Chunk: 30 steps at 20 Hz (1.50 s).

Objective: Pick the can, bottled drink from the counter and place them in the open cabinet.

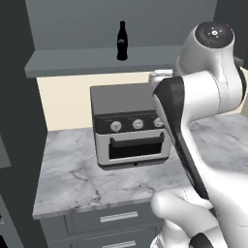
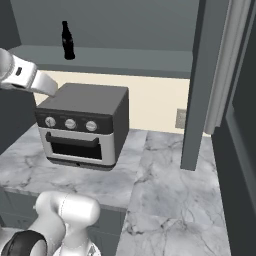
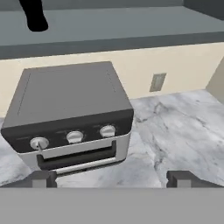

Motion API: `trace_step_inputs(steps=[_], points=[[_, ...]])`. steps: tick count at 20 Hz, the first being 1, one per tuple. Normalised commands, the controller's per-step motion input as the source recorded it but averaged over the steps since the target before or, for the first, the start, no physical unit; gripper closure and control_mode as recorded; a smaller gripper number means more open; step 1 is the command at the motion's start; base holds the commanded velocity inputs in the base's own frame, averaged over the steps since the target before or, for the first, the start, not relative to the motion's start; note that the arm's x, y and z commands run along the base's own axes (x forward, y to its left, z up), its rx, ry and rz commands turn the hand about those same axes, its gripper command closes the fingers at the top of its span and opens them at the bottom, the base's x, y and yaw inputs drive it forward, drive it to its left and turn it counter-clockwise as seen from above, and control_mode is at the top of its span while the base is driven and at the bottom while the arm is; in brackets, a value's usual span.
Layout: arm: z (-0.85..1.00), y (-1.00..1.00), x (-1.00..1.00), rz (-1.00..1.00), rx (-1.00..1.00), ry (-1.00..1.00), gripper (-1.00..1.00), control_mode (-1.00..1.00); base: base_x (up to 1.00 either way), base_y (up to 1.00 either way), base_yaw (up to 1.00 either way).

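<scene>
Nearest us, our gripper is spread wide w/ nothing in it, over the marble countertop by the toaster oven. Farther up, the bottled drink stands upright on the open cabinet shelf. We'd guess glass: stiff, slick, breakable, so grip mid-body.

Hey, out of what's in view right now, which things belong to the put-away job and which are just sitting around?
Part of the job:
- bottled drink, standing upright on the shelf
- open cabinet, its shelf and its door
- gripper, jaws wide apart, holding nothing

Just lying about:
- toaster oven on the marble countertop
- wall outlet
- drawers below the countertop
</scene>
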Motion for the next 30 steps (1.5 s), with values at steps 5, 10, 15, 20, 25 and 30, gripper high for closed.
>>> trace_step_inputs(steps=[5, 10, 15, 20, 25, 30], points=[[-0.78, 0.00, -0.27, -0.22, 0.04, 0.22, -1.00, -1.00, 0.00, 0.00, 0.00], [-0.79, -0.13, -0.06, 0.00, 0.00, 0.07, -1.00, -1.00, 0.00, 0.00, 0.00], [-0.30, -0.03, 0.00, -0.01, 0.00, 0.01, -1.00, -1.00, 0.00, 0.00, 0.00], [0.00, 0.00, 0.00, -0.01, 0.00, 0.00, -1.00, -1.00, 0.00, 0.00, 0.00], [0.00, 0.00, -0.03, -0.02, 0.00, 0.00, -1.00, 1.00, -0.38, 0.26, -0.12], [0.00, 0.00, 0.00, 0.00, 0.00, 0.00, -1.00, 1.00, -0.48, 0.54, -0.17]])
